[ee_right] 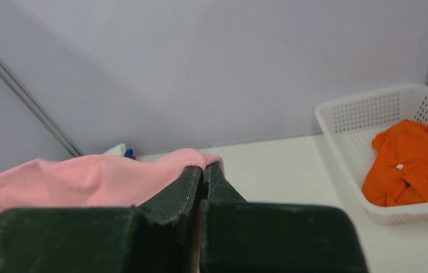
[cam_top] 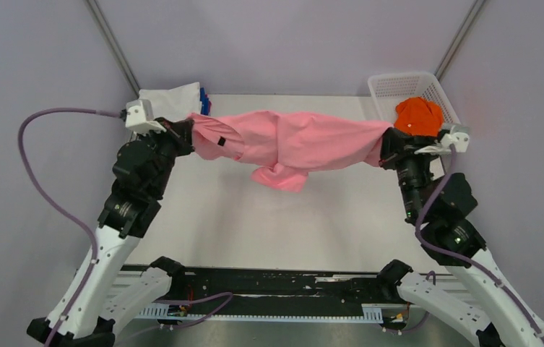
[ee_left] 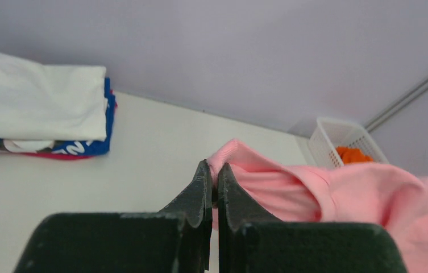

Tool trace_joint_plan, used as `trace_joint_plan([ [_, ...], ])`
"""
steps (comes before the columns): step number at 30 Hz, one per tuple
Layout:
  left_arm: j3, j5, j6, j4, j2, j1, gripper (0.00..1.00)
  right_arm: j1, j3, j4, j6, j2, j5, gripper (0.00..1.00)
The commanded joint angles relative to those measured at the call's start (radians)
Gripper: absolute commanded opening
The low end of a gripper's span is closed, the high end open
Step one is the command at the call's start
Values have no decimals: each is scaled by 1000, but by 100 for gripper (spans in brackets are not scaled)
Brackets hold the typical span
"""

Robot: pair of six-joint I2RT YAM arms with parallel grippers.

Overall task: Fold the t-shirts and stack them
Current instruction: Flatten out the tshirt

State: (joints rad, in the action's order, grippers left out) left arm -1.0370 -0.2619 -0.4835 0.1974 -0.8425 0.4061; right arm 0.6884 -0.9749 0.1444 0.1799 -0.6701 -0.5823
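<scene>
The light pink t-shirt [cam_top: 298, 139] hangs stretched in the air between both grippers above the table, a bunch of cloth sagging near its middle. My left gripper [cam_top: 186, 134] is shut on its left end; the pinched pink cloth [ee_left: 268, 185] shows at the jaw tips [ee_left: 214, 168]. My right gripper [cam_top: 388, 150] is shut on its right end, with pink cloth [ee_right: 86, 179] over the tips [ee_right: 204, 168]. The orange t-shirt [cam_top: 419, 116] lies crumpled in the basket. A folded white t-shirt [cam_top: 171, 101] lies on a folded blue and red one [ee_left: 80, 149] at the far left.
The white mesh basket [cam_top: 399, 85] stands at the table's far right corner, close to my right gripper; it also shows in the right wrist view [ee_right: 365, 111]. The white table [cam_top: 269, 224] lies under the hanging shirt. Grey walls close the back and sides.
</scene>
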Motion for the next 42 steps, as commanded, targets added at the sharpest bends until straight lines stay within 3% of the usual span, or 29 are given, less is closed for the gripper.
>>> trace_joint_plan([
  [1, -76, -139, 67, 44, 119, 1, 0, -4, -106, -63, -129, 80, -11, 0],
  [9, -74, -155, 96, 36, 321, 1, 0, -5, -152, -55, -106, 226, 174, 0],
  [15, -90, -46, 74, 52, 410, 0, 0, -4, -203, 31, -38, 260, 304, 0],
  [22, -38, -54, 27, 77, 395, 0, 0, -4, -129, 117, 9, 255, 183, 0],
  [25, 19, -101, -8, 127, 305, 0, 0, -4, -30, 126, 43, 228, 82, 0],
  [30, 112, -345, -72, 189, 80, 1, 0, -6, 138, 156, 127, 90, -89, 1],
  [34, 148, -404, -60, 88, -188, -12, 0, -22, 192, 155, 152, -90, -49, 1],
  [37, 125, -402, -64, 32, -341, -47, 0, -105, 186, 145, 191, -248, -47, 1],
  [42, 0, -367, -76, 5, -598, -113, 0, -248, 170, -29, 167, -445, 180, 0],
])
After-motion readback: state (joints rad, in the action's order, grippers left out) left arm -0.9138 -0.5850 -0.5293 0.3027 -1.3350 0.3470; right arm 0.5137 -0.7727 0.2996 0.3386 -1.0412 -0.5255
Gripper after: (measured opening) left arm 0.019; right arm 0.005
